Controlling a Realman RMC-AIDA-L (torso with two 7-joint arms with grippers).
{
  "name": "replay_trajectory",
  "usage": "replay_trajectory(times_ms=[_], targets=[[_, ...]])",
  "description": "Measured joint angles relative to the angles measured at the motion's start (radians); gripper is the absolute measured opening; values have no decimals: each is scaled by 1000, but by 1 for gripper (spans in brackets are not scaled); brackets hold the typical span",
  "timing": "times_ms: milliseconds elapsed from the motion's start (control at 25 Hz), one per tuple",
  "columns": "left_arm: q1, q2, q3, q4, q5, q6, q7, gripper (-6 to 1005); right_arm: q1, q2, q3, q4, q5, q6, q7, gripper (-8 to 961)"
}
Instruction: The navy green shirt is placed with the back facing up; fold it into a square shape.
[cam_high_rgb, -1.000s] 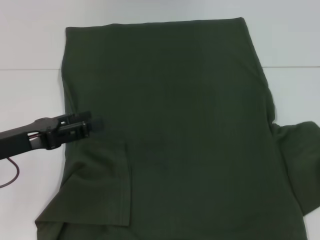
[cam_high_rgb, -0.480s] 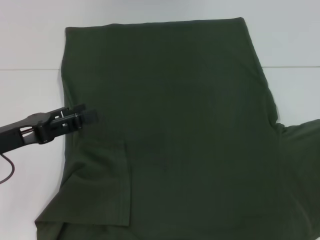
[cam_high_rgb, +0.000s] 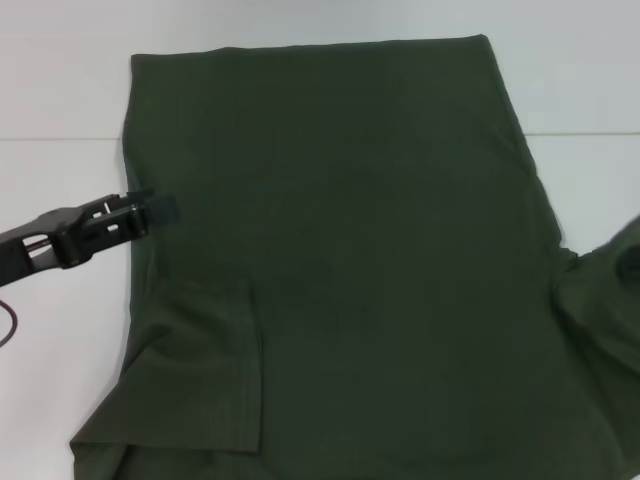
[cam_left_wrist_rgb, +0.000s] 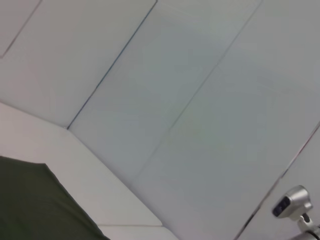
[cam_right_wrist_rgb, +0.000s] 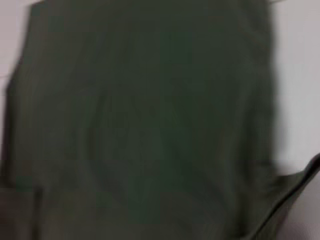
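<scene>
Lying flat on the white table (cam_high_rgb: 60, 90), the shirt (cam_high_rgb: 350, 260) is filling most of the head view, its left sleeve (cam_high_rgb: 215, 365) folded in at seven o'clock. The left gripper (cam_high_rgb: 150, 207) is hovering at its nine o'clock edge, fingers pressed together on nothing. The right gripper is sitting out of sight.

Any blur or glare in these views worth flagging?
Head view: even light, no glare, shirt and left gripper sharp, only a soft smear at the right edge. Right wrist view: heavily blurred, fabric detail lost. Left wrist view: clear, mostly pale wall panels.
</scene>
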Motion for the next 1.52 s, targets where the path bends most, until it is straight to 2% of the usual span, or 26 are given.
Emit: replay_trajectory(times_ms=[120, 240, 320, 560, 720, 760, 840, 1080, 1200, 1240, 1400, 1520], targets=[[-2, 2, -3, 0, -8, -3, 0, 797, 19, 3, -6, 2, 30, -32, 1, 14], [-3, 2, -4, -2, -14, -6, 0, 796, 56, 17, -7, 40, 35, -28, -2, 16], [-3, 2, -9, -8, -17, -7, 0, 796, 103, 31, -14, 124, 38, 11, -17, 17], [-1, 3, -29, -23, -39, -9, 4, 796, 147, 50, -89, 249, 38, 132, -33, 19], [1, 5, -44, -24, -39, -11, 4, 796, 159, 53, -102, 298, 49, 167, -38, 20], [1, 5, -46, -24, -39, -11, 4, 796, 159, 52, -99, 304, 60, 167, -38, 49], [2, 6, -51, -25, -40, -11, 5, 796, 156, 47, -95, 317, 107, 151, -40, 106], [2, 6, -53, -29, -46, -19, -1, 795, 117, 28, -89, 354, 338, 79, -104, 379], [2, 16, -54, -23, -15, -23, -49, 795, 88, 5, -88, 329, 373, 71, -113, 529], [3, 28, -54, -16, 21, -24, -106, 795, 82, -4, -88, 322, 373, 71, -110, 579], [24, 54, -55, 49, 157, 19, -327, 795, 69, -49, -80, 312, 375, 75, -102, 634], [52, 58, -67, 123, 258, 99, -455, 795, 70, -67, -63, 302, 376, 79, -93, 675]])
